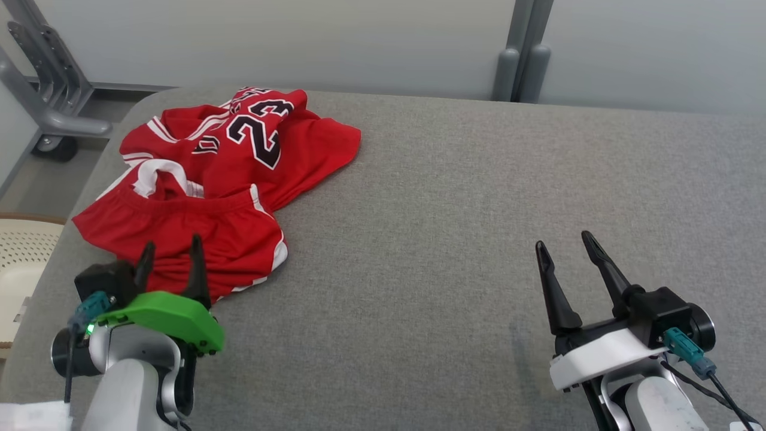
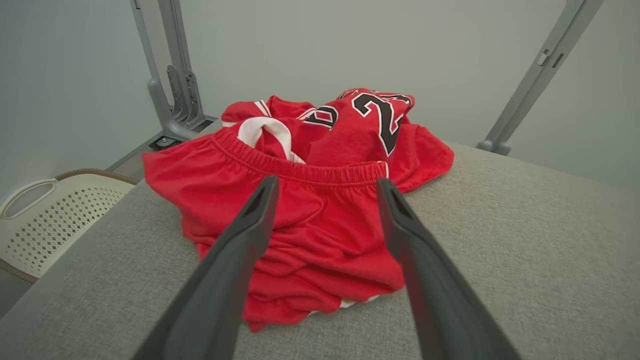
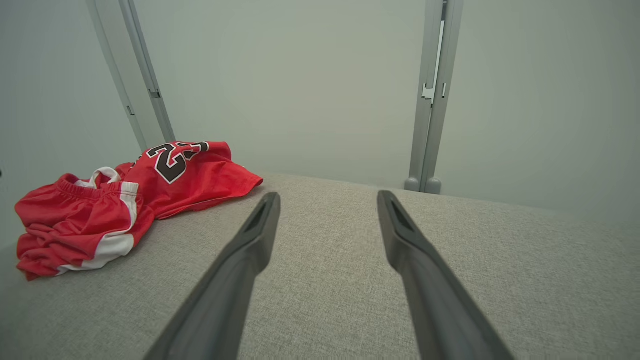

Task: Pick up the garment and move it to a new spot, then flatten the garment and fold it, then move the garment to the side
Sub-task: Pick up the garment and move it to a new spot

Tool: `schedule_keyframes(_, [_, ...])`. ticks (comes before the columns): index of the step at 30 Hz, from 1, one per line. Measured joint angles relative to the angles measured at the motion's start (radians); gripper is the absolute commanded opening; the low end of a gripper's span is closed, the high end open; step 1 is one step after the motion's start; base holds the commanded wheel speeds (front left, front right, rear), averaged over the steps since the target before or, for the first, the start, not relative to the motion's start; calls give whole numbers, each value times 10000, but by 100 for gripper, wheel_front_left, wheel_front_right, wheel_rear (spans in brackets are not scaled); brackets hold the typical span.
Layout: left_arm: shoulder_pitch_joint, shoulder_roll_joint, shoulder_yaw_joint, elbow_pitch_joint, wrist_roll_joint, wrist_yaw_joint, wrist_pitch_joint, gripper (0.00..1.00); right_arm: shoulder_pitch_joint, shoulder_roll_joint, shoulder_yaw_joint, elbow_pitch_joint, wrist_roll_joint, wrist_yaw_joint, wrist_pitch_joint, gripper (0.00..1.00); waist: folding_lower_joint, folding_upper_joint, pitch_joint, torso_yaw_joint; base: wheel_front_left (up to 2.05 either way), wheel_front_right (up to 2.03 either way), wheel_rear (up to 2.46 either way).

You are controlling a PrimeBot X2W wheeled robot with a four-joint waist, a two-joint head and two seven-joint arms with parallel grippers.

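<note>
Two crumpled red garments lie at ten o'clock on the grey table [image 1: 449,239]. Two grippers, fingers apart, empty: left gripper [image 1: 172,242] at seven o'clock by their near edge, right gripper [image 1: 563,240] at four.

One red garment [image 1: 239,173] carried the only readable marking: the number 23 [image 1: 261,129], in black figures edged with white. In the head view it sat on the crumpled upper fold, at about twelve o'clock of the heap. In the right wrist view it read clearly toward one o'clock of the heap. In the left wrist view the 2 was plain and the second figure was partly folded away. A further black character [image 1: 206,145], at nine o'clock of the number, was too creased to read.
</note>
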Motion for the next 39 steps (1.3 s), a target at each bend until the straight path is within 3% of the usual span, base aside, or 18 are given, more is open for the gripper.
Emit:
schedule_keyframes(32, [-2941, 669, 328, 3559, 675, 393, 1049, 100, -1248, -286, 54, -408, -374, 217, -2, 100, 0, 0, 2600, -1155, 0, 0, 0])
schedule_keyframes(33, [-3000, 683, 378, 3632, 677, 393, 1014, 93, -1292, -286, 54, -408, -374, 219, -2, 100, 0, 0, 2652, -1173, 0, 0, 0])
schedule_keyframes(35, [-3100, 690, 433, 3829, 688, 403, 924, 15, -1371, -286, 23, -407, -374, 217, -2, 100, 0, 0, 2731, -1201, 0, 0, 0])
schedule_keyframes(36, [-3138, 690, 468, 3931, 688, 407, 882, 0, -1376, -286, 15, -407, -374, 217, -2, 100, 0, 0, 2756, -1208, 0, 0, 0])
schedule_keyframes(39, [-3191, 690, 514, 4109, 688, 408, 677, 0, -1397, -284, -56, -399, -374, 213, -2, 100, 0, 0, 2767, -1196, 0, 0, 0])
